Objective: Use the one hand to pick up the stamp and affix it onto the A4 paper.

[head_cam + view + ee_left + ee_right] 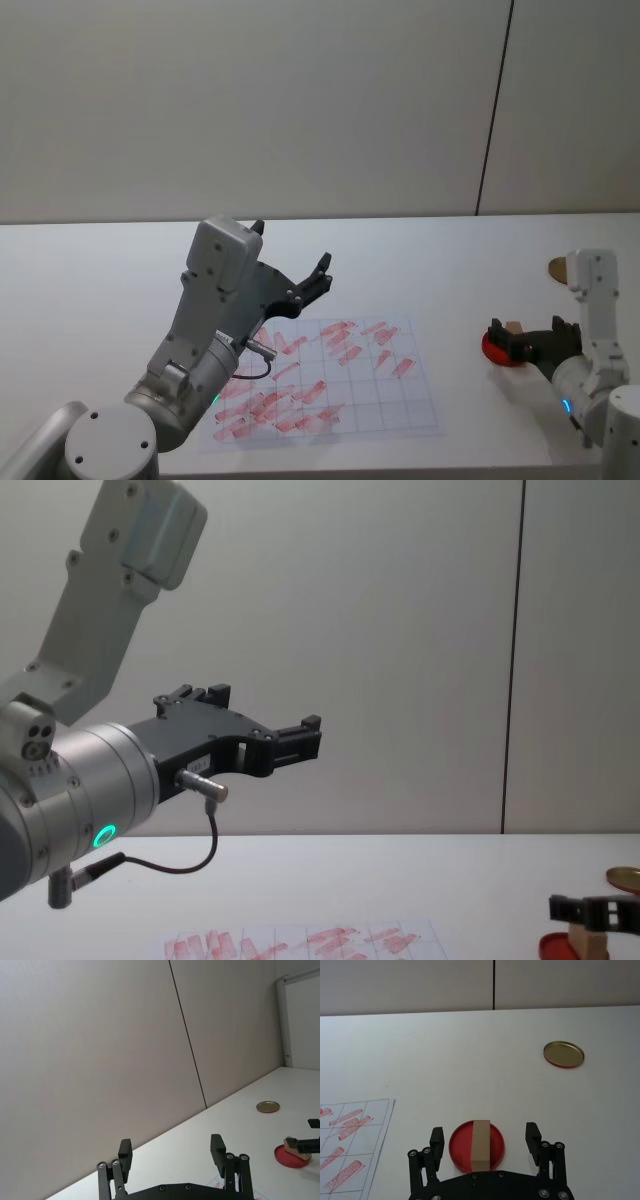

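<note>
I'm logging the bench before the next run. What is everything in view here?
stamp: one, light tan, lying across the ink pad
ink pad: one, red, on the table right of the paper
round lid: one, gold, on the table beyond the ink pad
paper: one, white with red prints, mid-table
table: one, white
left gripper: one, black, open, raised above the paper
right gripper: one, black, open, straddling the ink pad

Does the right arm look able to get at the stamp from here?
Probably yes: the right gripper holds its jaws open either side of the stamp, which lies across the red ink pad, with nothing between. The left gripper hangs raised near the A4 paper.
</note>
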You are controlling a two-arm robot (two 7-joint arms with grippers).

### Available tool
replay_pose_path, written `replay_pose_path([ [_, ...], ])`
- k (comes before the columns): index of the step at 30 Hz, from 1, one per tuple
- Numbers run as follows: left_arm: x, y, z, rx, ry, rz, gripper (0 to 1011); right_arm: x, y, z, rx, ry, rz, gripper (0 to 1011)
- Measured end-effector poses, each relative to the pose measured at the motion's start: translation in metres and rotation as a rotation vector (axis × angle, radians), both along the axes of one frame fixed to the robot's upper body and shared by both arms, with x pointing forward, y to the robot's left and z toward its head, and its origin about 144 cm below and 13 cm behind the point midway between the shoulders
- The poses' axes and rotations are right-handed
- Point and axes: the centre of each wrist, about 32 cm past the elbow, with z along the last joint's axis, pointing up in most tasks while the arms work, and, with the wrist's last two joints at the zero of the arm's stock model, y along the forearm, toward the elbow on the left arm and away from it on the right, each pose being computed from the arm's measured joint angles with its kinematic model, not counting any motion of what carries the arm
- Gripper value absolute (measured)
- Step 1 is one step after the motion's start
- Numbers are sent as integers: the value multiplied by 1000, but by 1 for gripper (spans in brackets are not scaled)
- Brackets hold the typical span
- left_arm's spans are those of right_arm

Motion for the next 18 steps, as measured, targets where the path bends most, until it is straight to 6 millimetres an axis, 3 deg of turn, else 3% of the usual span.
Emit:
replay_pose_path([
  [4,0,0,0,0,0,0,993,3,2,-4,-6,16,-1,1001],
  [9,0,0,0,0,0,0,993,6,5,-9,-14,38,0,922],
  [14,0,0,0,0,0,0,993,8,9,-12,-22,51,7,755],
  [18,0,0,0,0,0,0,993,10,11,-13,-27,57,12,678],
])
